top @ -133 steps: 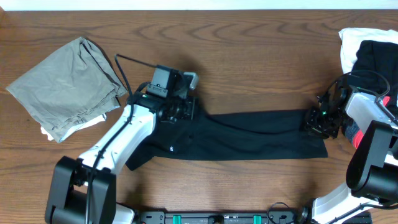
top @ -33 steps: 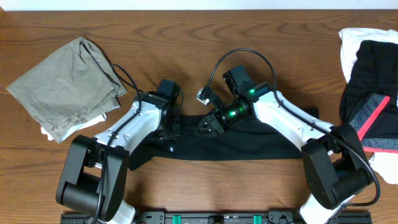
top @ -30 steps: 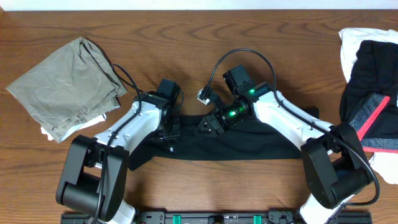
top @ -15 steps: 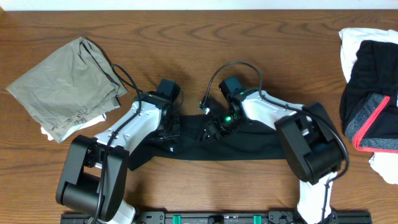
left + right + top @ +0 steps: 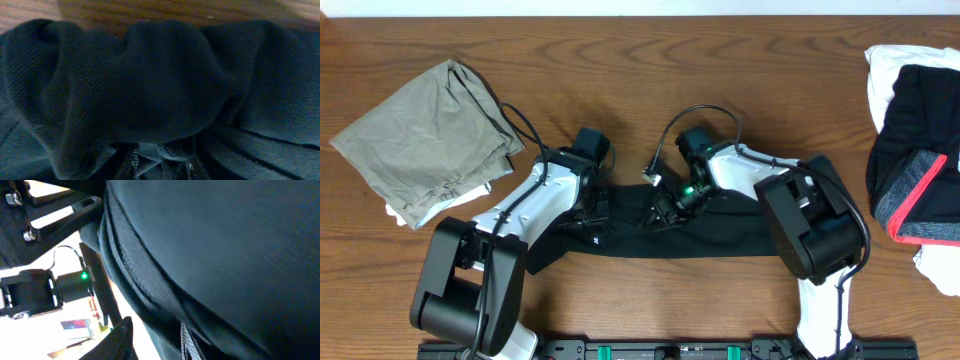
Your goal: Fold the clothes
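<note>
A black garment (image 5: 740,235) lies in a long band across the front middle of the wooden table, with its right end stretched out to the right. My left gripper (image 5: 592,212) presses down on its left part. In the left wrist view the black cloth (image 5: 160,90) fills the frame and the jaws (image 5: 160,167) are part open over a bunched fold. My right gripper (image 5: 665,212) sits low on the garment's middle. In the right wrist view the cloth (image 5: 225,255) drapes over one finger, and a bright gap shows between the fingers (image 5: 155,342), which are open.
A folded olive-grey garment (image 5: 425,135) lies at the far left over a bit of white cloth. At the right edge lies a pile with a black garment with a red and grey band (image 5: 910,150) on white cloth (image 5: 890,60).
My right gripper moved from the far right to the middle, beside the left gripper. In the last half second it dropped slightly lower. The left arm moved down and across earlier.
</note>
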Tool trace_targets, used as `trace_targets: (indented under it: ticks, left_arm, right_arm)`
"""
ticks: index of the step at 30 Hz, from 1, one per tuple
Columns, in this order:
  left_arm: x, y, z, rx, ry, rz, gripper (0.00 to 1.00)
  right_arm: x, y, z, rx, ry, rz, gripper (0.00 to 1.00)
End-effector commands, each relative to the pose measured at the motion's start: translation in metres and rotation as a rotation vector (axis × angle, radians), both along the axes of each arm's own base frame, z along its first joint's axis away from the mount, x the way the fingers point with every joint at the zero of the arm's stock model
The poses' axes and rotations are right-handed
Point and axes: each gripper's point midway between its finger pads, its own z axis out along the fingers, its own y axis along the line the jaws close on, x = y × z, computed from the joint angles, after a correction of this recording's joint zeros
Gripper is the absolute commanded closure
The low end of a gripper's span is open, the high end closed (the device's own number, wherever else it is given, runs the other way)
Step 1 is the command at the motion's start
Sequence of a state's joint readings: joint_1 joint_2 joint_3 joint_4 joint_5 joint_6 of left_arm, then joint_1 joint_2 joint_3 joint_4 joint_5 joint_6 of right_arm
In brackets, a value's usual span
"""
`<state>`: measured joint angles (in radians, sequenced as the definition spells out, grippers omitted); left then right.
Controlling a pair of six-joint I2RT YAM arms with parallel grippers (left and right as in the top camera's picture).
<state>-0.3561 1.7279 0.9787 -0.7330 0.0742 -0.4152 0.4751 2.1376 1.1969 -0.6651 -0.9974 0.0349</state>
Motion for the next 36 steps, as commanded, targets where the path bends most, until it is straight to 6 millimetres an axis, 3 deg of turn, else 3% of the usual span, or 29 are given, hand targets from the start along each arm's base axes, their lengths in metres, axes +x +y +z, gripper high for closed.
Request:
trace_targets:
  ticks: [1,6,13,19,23,27,31,36]
  left_arm:
    - [-0.006,0.02,-0.011,0.108,0.031,0.0,0.66]
    - [-0.003,0.019,-0.011,0.102,0.015,0.0,0.66]
    - [-0.003,0.019,-0.011,0.102,0.016,0.0,0.66]
    - [-0.003,0.019,-0.011,0.102,0.016,0.0,0.66]
    - [-0.003,0.019,-0.011,0.102,0.016,0.0,0.66]
    - [-0.003,0.019,-0.011,0.102,0.016,0.0,0.66]
    - [-0.003,0.019,-0.011,0.102,0.016,0.0,0.66]
    - [-0.003,0.019,-0.011,0.101,0.016,0.0,0.66]
  right_arm:
    - [0.011,-0.053,-0.048,-0.257,0.008,-0.07,0.68]
    - [0.02,-0.083,-0.039,-0.245,0.003,-0.091,0.67]
    - [0.037,-0.124,-0.009,-0.274,-0.057,-0.153,0.66]
    - [0.059,-0.186,0.031,-0.371,-0.153,-0.309,0.66]
    - [0.063,-0.241,0.049,-0.488,-0.183,-0.434,0.65]
    - [0.056,-0.296,0.055,-0.638,-0.158,-0.56,0.6]
    - [0.044,-0.338,0.048,-0.74,-0.111,-0.63,0.46]
    - [0.031,-0.362,0.035,-0.778,-0.047,-0.682,0.31]
